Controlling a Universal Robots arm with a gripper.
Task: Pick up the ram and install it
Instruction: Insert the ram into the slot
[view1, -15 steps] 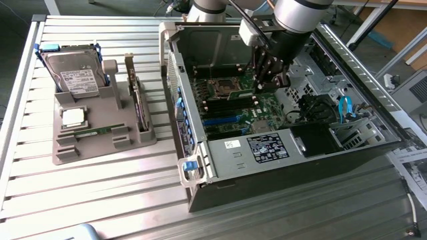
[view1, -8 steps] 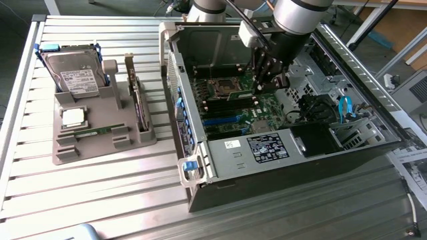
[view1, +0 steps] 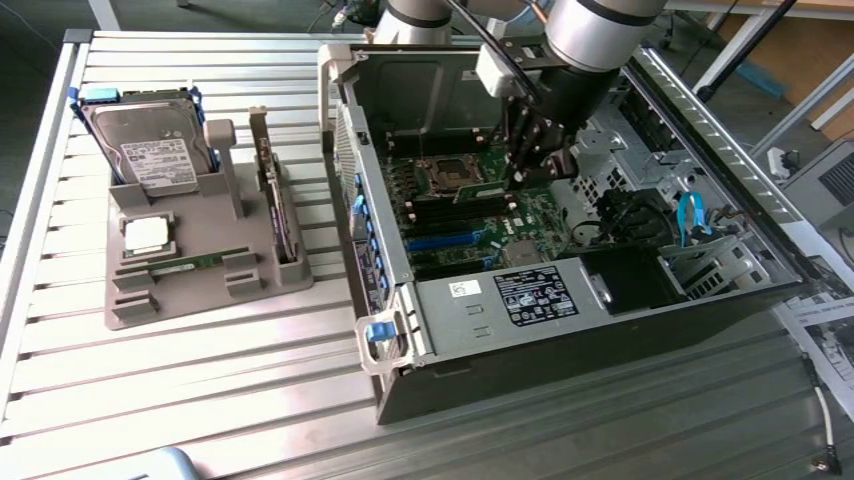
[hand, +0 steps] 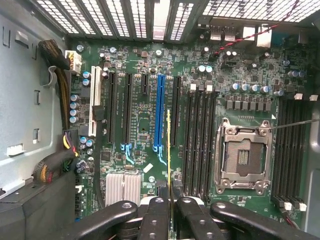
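Observation:
My gripper is shut on the ram, a thin green stick seen edge-on between the two black fingers. The ram hangs over the motherboard, just beside the blue expansion slot and a short way from the row of black memory slots. In the exterior view the gripper is down inside the open computer case, above the board near the processor socket. The ram shows as a short green strip below it.
A grey parts rack at the exterior view's left holds a hard drive, a silver processor chip, an upright dark card and another green stick. Case walls, a drive cage and cable bundles ring the board.

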